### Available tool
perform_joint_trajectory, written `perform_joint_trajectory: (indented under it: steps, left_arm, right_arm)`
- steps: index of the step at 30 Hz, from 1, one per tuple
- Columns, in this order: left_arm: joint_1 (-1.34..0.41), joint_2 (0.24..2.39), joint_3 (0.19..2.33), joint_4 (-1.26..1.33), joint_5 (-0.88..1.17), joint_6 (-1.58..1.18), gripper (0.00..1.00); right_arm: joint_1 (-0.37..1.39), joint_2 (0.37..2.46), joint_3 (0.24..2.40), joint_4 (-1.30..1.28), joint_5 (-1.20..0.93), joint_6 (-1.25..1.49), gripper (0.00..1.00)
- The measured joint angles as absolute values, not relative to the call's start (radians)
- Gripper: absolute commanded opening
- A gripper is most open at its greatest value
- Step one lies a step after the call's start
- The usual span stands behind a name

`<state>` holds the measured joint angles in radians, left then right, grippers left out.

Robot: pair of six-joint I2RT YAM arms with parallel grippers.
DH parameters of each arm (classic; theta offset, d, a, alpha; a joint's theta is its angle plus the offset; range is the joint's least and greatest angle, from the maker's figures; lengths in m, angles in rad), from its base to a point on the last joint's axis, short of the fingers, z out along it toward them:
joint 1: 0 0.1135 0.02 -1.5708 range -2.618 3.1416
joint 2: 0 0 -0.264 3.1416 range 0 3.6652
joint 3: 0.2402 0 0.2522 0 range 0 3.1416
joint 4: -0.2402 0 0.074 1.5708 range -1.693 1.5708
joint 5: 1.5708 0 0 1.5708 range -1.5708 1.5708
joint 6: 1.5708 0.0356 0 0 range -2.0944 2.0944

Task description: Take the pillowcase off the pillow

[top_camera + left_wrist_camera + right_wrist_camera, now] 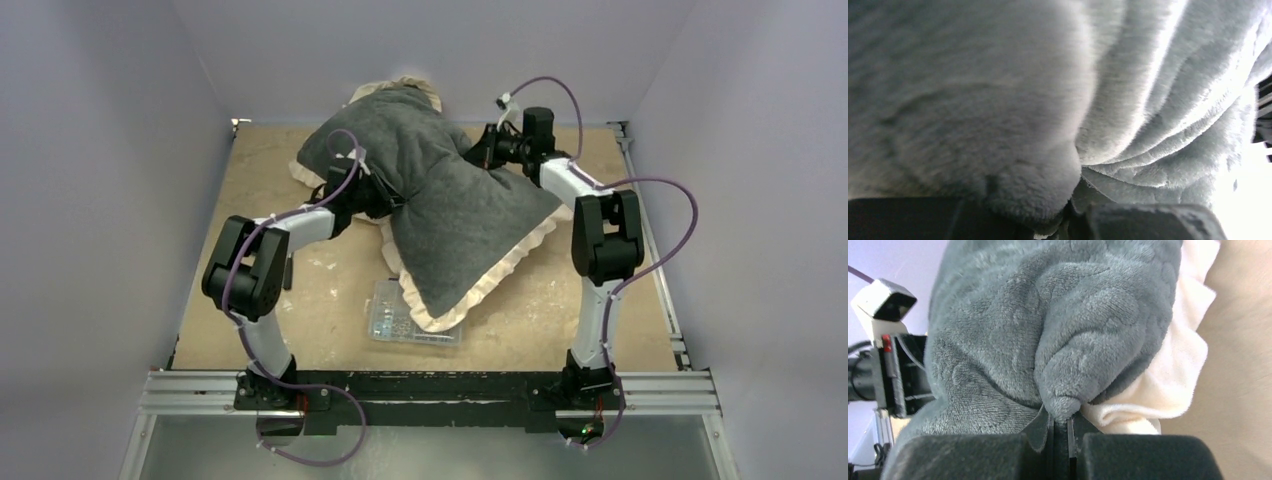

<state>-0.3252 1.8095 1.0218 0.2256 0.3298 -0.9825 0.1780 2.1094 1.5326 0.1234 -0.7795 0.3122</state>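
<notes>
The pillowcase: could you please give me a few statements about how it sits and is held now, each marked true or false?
1. The right hand pinches a fold of the pillowcase, on its grey plush face. True.
2. The frill is dark grey. False: it is cream.
3. The left hand hangs clear of the pillowcase. False: grey fabric bunches between its fingers.
4. A clear plastic item lies partly under the frill's near corner. True.
</notes>
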Motion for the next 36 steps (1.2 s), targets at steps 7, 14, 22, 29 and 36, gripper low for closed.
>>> perform_joint_trajectory:
  steps: [7,14,22,29,36]
  left_arm:
    - [-0.414,1.89,1.175,0.25,0.329,-0.978,0.16]
    - [-0.54,2.004,1.353,0.345,0.292,-0.973,0.4]
    - [-0.556,2.001,1.083,0.479,0.225,-0.976,0.5]
    - [-0.558,1.842,0.811,0.514,0.18,-0.972,0.53]
    - [-0.556,1.623,0.626,0.469,0.105,-0.964,0.53]
  right_arm:
    - [0.181,1.998,1.818,-0.065,-0.651,0.293,0.0]
    - [0.224,1.831,1.91,-0.115,-0.621,0.244,0.0]
    - [0.261,1.681,1.501,-0.006,-0.598,0.207,0.0]
    - [0.313,1.638,1.266,0.155,-0.567,0.226,0.0]
    - [0.445,1.587,1.174,0.246,-0.567,0.264,0.0]
